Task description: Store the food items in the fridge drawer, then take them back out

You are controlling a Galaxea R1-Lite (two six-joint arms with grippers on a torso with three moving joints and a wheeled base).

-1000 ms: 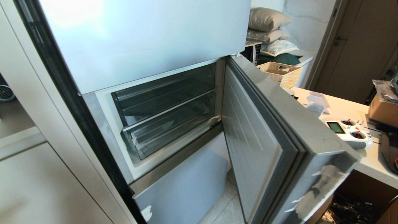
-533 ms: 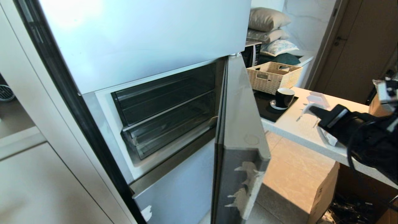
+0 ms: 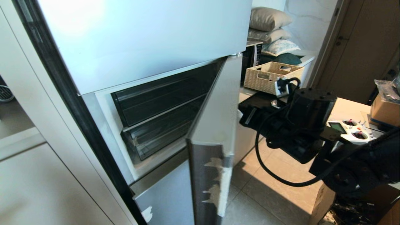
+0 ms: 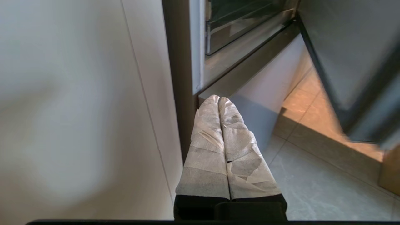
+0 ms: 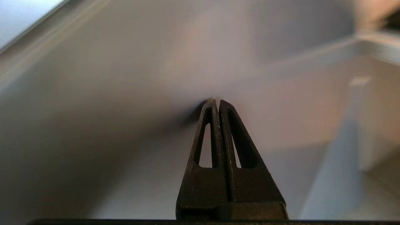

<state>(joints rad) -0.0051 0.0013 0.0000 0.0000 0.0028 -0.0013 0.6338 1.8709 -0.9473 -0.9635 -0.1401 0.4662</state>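
No food items are in view. The fridge's middle compartment stands partly open, with two clear plastic drawers stacked inside and pushed in, an upper one (image 3: pixel 162 93) and a lower one (image 3: pixel 156 134). I cannot tell which is the fridge drawer. The compartment door (image 3: pixel 215 118) is swung about halfway toward the opening. My right gripper (image 3: pixel 242 114) (image 5: pixel 217 100) is shut and empty, its tips against the door's smooth outer face. My left gripper (image 4: pixel 218 97), with taped fingers, is shut and empty. It sits parked low by the fridge's lower left corner, outside the head view.
To the right, a white counter (image 3: pixel 347 109) holds a wicker basket (image 3: pixel 268 76), a remote controller (image 3: pixel 351 131) and a cardboard box (image 3: pixel 384 111). Pillows (image 3: pixel 268 20) are stacked behind. A pale cabinet panel (image 3: pixel 37 175) flanks the fridge on the left, with tiled floor (image 3: pixel 262 200) below the door.
The compartment door has swung from wide open to about halfway shut. My right arm has come in from the right, and its gripper now rests against the door's outer face.
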